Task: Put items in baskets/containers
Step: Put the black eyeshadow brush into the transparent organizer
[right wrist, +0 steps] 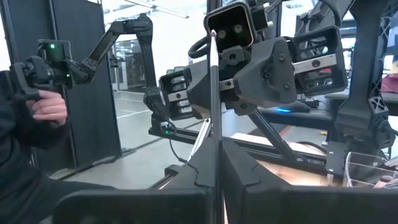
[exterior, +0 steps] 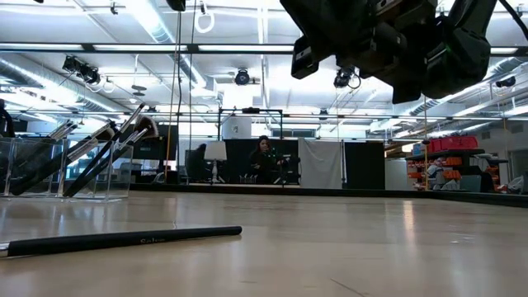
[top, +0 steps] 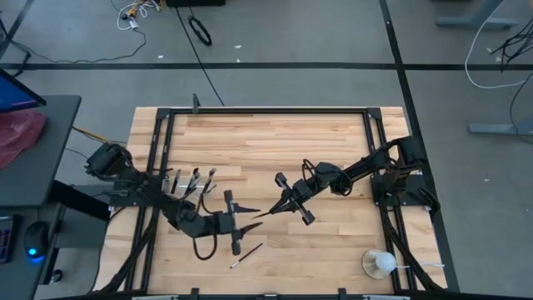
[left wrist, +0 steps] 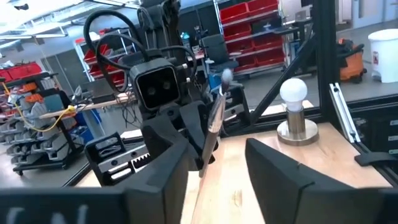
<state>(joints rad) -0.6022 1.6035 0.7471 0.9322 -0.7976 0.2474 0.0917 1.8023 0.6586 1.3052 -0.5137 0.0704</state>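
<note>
My right gripper [right wrist: 214,169] is shut on a slim dark makeup brush [right wrist: 213,93] above the table's middle. My left gripper [left wrist: 217,171] faces it with its fingers open and level; the brush [left wrist: 212,127] stands just in front of them, and I cannot tell whether they touch it. A second brush [top: 246,252] lies flat on the table near the front edge, also seen in the low view [exterior: 124,240]. The clear container [top: 187,180] stands at the left, with several brushes leaning in it [exterior: 99,157]. My right gripper pinches the brush's thin handle [right wrist: 214,146] between its two fingers. The fingers come level from the table's right side. The brush is lifted clear of the table and rises out of the fingers, its bristle tuft [left wrist: 227,76] uppermost.
A white ball on a round metal base [top: 379,263] stands at the near right corner [left wrist: 293,93]. Black frame rails [top: 371,150] run along the table's sides. A person holding a control handle [right wrist: 43,93] shows in the right wrist view, beyond the table.
</note>
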